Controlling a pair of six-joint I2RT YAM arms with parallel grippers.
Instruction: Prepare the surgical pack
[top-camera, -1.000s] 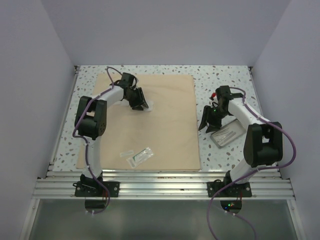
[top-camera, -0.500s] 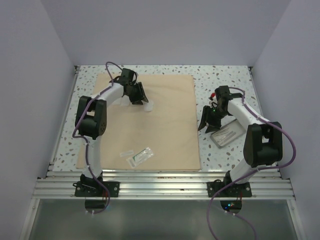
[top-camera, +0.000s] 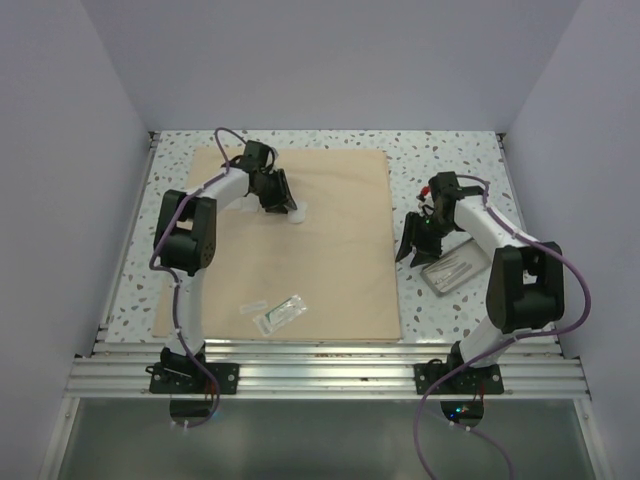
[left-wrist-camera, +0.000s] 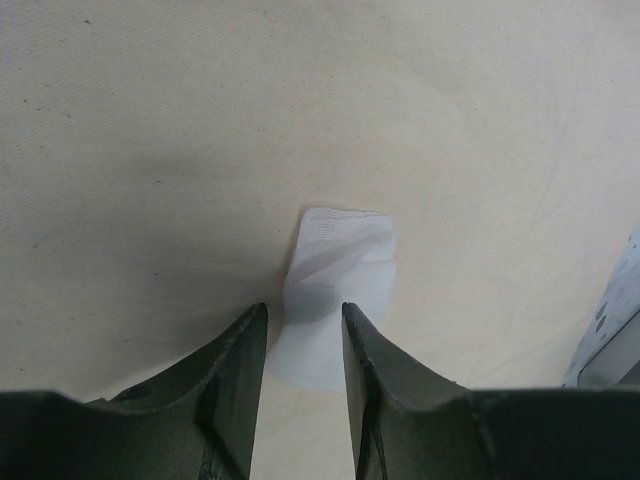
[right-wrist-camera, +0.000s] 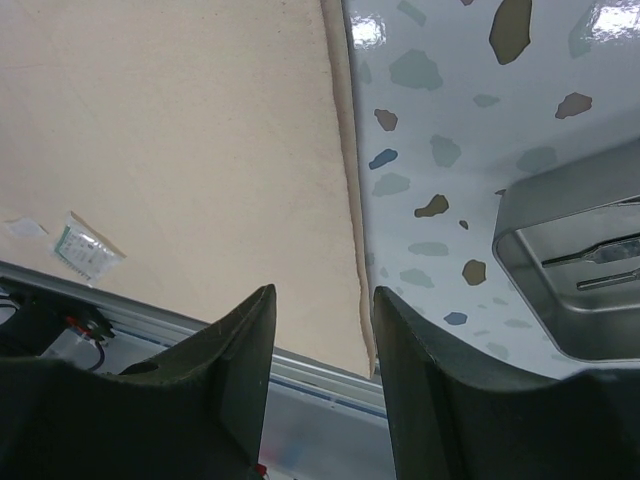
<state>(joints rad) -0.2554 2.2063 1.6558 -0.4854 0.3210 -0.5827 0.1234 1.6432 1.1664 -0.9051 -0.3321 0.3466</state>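
The surgical pack (top-camera: 300, 260) lies flat as one big tan sheet in the middle of the table (top-camera: 450, 160). Over its far left part the left gripper (left-wrist-camera: 305, 315) stands low, jaws a little apart, and a small white piece (left-wrist-camera: 345, 250) lies on the cloth between the tips (not clamped, as far as it shows). The right gripper (right-wrist-camera: 322, 300) is parted and empty at the sheet's right edge, near the metal tray (right-wrist-camera: 570, 250).
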